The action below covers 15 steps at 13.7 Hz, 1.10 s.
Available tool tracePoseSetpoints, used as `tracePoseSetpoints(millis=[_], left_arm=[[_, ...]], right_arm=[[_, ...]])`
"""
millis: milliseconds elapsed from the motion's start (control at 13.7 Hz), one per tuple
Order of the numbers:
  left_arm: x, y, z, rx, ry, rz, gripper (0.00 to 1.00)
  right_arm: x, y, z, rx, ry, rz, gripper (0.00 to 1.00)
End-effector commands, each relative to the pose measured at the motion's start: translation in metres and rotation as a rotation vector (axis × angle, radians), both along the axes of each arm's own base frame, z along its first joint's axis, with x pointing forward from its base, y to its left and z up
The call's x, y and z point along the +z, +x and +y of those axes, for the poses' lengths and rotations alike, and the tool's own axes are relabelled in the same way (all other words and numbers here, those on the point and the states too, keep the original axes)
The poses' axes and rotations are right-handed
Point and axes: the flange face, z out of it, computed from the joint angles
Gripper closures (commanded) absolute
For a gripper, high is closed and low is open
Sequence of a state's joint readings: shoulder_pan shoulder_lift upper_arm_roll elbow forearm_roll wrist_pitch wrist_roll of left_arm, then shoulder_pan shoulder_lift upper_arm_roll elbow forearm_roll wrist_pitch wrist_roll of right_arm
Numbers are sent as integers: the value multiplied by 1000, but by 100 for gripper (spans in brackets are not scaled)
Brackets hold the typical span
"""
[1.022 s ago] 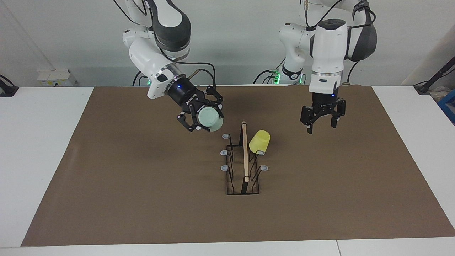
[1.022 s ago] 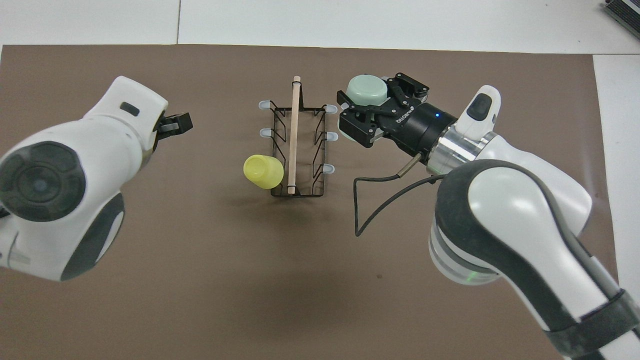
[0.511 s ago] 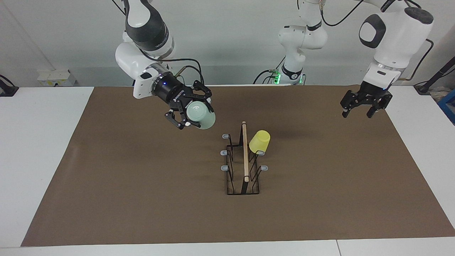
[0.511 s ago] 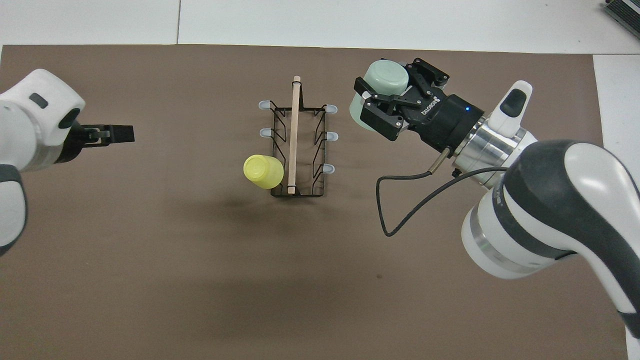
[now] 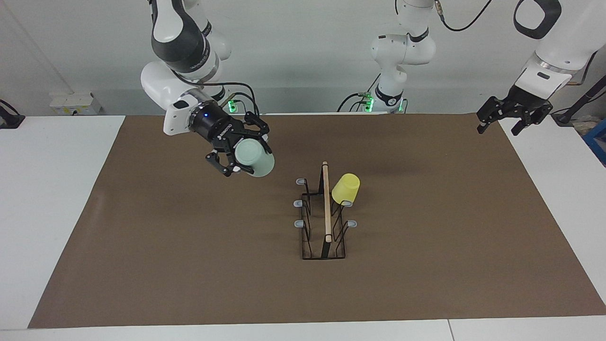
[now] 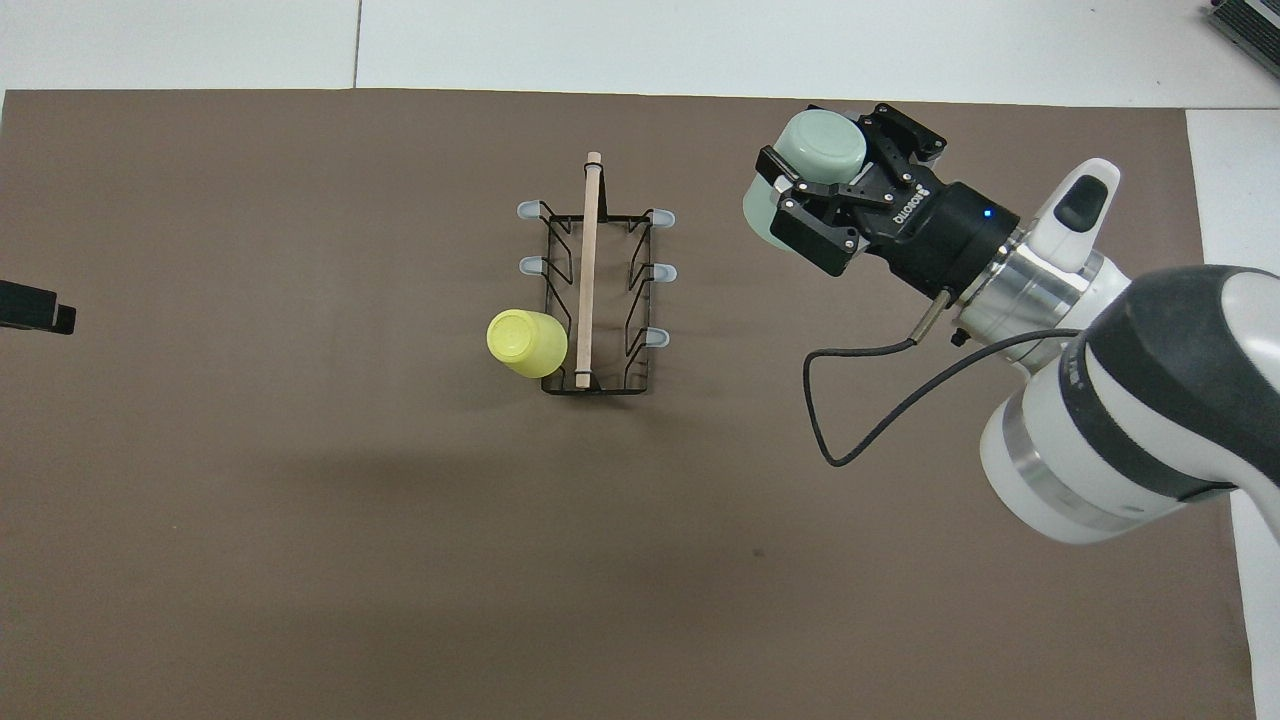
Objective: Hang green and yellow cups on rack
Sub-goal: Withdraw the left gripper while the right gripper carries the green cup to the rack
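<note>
With the yellow cup [image 5: 345, 188] hung on the rack [image 5: 325, 215], the right claw [image 5: 242, 156], at upper left gripping the green cup [image 5: 255, 159], should tip its mouth over a free prong while the left claw [image 5: 507, 115], spread empty, waits at upper right.

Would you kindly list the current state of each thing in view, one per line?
yellow cup: hung upside down on a rack prong.
green cup: gripped in the air, tilted, over the mat.
rack: upright on the mat, five prongs free.
right gripper: shut on the green cup.
left gripper: open, holding nothing, over the mat's edge.
</note>
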<state>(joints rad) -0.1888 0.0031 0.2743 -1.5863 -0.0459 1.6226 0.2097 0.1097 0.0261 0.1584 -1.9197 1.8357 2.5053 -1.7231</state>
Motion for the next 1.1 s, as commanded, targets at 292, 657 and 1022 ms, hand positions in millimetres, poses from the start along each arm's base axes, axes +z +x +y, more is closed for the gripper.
tracePoseSetpoints(millis=[292,657,1022], left_arm=[[0,6,-15,-29,-4,20,0],[1,4,-14,-33,-4,5,0],[-1,4,-27,-54,-4,13,0]], right_arm=[[-33,-31,-2,-2,54,-75,100],[-69,-48,37,3,48,-99,100],[-99,-62,76,-36,23,-94,100]])
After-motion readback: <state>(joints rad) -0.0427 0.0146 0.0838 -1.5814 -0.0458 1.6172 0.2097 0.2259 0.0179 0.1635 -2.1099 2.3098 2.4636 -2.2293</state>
